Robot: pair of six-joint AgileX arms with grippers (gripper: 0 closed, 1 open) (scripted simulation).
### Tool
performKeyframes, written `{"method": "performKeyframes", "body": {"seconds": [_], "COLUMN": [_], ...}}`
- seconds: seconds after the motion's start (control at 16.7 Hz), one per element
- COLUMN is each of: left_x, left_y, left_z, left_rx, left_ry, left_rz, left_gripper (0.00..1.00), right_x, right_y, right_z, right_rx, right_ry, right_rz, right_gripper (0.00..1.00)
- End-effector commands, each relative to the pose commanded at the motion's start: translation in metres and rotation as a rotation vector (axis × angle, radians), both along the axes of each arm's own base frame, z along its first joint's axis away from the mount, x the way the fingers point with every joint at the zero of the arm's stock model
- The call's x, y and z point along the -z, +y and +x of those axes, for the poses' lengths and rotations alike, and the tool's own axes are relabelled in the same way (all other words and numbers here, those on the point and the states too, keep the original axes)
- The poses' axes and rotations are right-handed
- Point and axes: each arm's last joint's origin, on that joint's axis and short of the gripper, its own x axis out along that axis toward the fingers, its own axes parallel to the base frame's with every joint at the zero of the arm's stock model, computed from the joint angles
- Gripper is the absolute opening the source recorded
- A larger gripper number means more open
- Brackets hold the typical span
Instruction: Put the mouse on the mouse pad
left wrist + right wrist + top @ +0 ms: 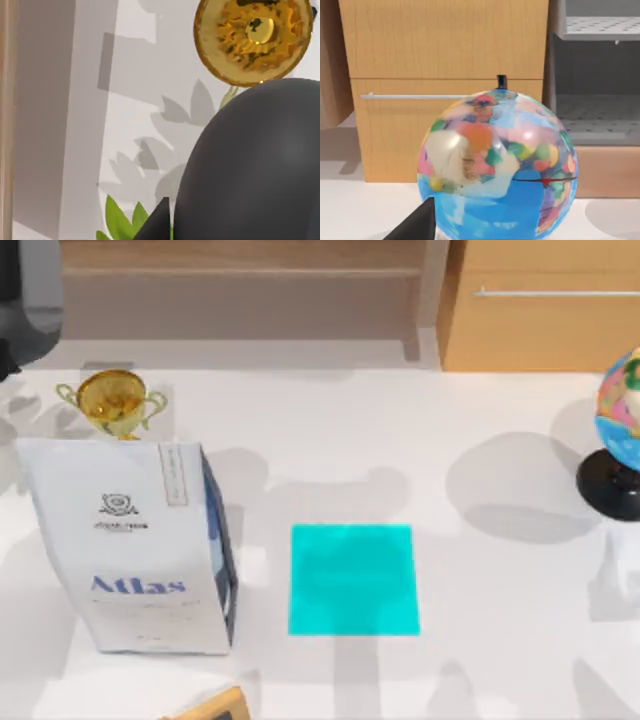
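**End effectors near trophy and globe, pad waiting mid-frame**

End effector of the left arm (156, 222) hangs over the far left of the surface. Its wrist view looks down into the gold trophy (254, 37), with a large dark rounded body (250, 165) close beside it that I cannot identify. Whether this end effector is released or clenched I cannot tell.

In the top view the trophy stands upper left, just behind the white Atlas bag (130, 550). A wooden corner (215, 706) pokes in at the lower edge.

The mouse pad (353, 580) lies flat and bare at the middle of the frame, just right of the bag and apart from it. I cannot tell where the mouse lies.

The globe (622, 405) stands at the right edge. The right arm's end effector (417, 225) is close in front of it, state likewise unclear.

A mouse is probably light, stiff and smooth-shelled, so it may slip. Pinching across its two long sides at the waist, low down, seems the safest hold. The thin pad may slide if nudged.
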Motion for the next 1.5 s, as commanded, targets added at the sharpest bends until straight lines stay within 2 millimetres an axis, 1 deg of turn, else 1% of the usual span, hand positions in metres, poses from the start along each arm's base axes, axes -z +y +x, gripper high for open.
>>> {"method": "performKeyframes", "body": {"seconds": [0.18,0.3,0.42,0.54,0.66,0.78,0.84,0.96,1.08,1.5], "left_x": [-0.003,0.004,0.019,0.039,0.063,0.089,0.102,0.124,0.136,0.137], "left_y": [-0.049,-0.089,-0.131,-0.173,-0.212,-0.244,-0.257,-0.274,-0.281,-0.282], "left_z": [0.020,0.029,0.031,0.027,0.017,0.002,-0.006,-0.020,-0.028,-0.029], "left_rx": [0.366,0.609,0.841,1.058,1.255,1.424,1.496,1.607,1.658,1.668], "left_ry": [-0.048,-0.057,-0.045,-0.016,0.032,0.101,0.140,0.217,0.264,0.265], "left_rz": [0.110,0.179,0.241,0.294,0.340,0.378,0.394,0.417,0.428,0.423], "left_gripper": [0.00,0.00,0.00,0.00,0.00,0.00,0.00,0.00,0.00,0.00], "right_x": [0.000,0.000,0.000,0.000,0.000,0.000,0.000,0.000,0.000,0.000], "right_y": [0.000,0.000,0.000,0.000,0.000,0.000,0.000,0.000,0.000,0.000], "right_z": [0.000,0.000,0.000,0.000,0.000,0.000,0.000,0.000,0.000,0.000], "right_rx": [0.000,0.000,0.000,0.000,0.000,0.000,0.000,0.000,0.000,0.000], "right_ry": [0.000,0.000,0.000,0.000,0.000,0.000,0.000,0.000,0.000,0.000], "right_rz": [0.000,0.000,0.000,0.000,0.000,0.000,0.000,0.000,0.000,0.000], "right_gripper": [1.00,1.00,1.00,1.00,1.00,1.00,1.00,1.00,1.00,1.00]}}
